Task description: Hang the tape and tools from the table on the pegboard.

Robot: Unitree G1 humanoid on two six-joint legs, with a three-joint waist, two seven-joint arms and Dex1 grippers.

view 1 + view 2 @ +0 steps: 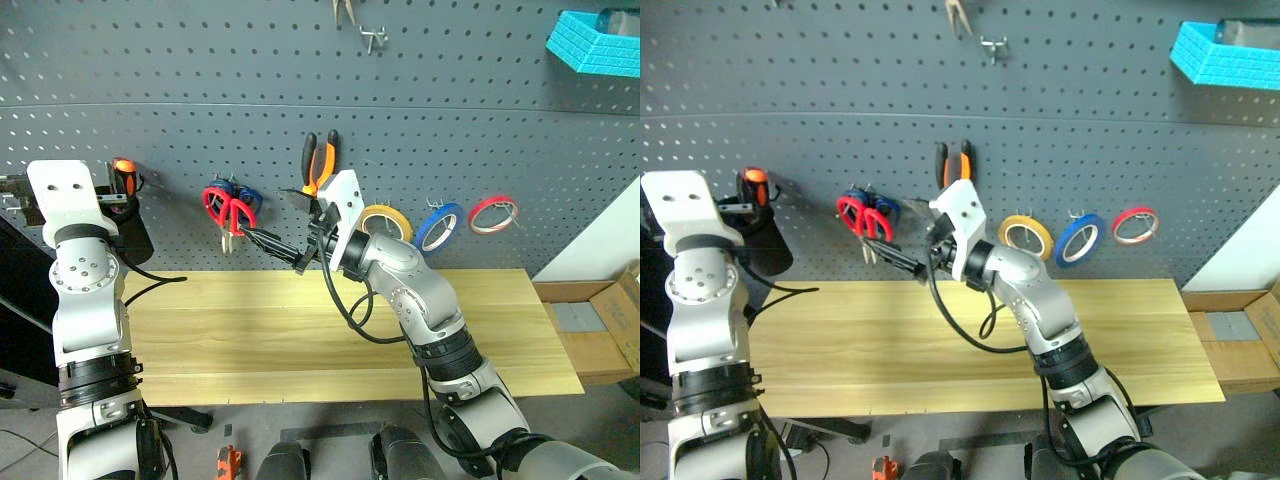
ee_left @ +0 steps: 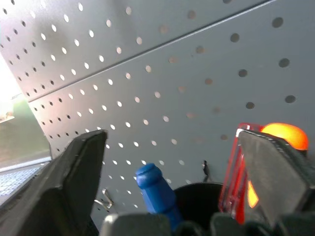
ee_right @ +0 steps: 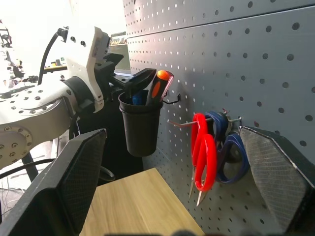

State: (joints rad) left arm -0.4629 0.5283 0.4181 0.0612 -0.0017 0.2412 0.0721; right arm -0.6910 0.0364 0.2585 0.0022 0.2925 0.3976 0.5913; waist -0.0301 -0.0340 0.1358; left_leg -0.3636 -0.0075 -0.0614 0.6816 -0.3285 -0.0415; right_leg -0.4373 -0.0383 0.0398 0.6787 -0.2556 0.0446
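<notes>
On the dark grey pegboard hang the orange-and-black pliers, the red-handled scissors and the blue tape. The blue-handled screwdriver stands in a black cup on the board, beside an orange-and-black screwdriver. My left gripper is open at the cup, with the blue handle between its fingers and apart from both. The right gripper is open just in front of the red scissors. The wooden table lies below.
A yellow tape roll and a red one flank the blue tape. Blue-handled scissors hang behind the red pair. A light blue basket sits high at the right, and a cardboard box stands beside the table's right end.
</notes>
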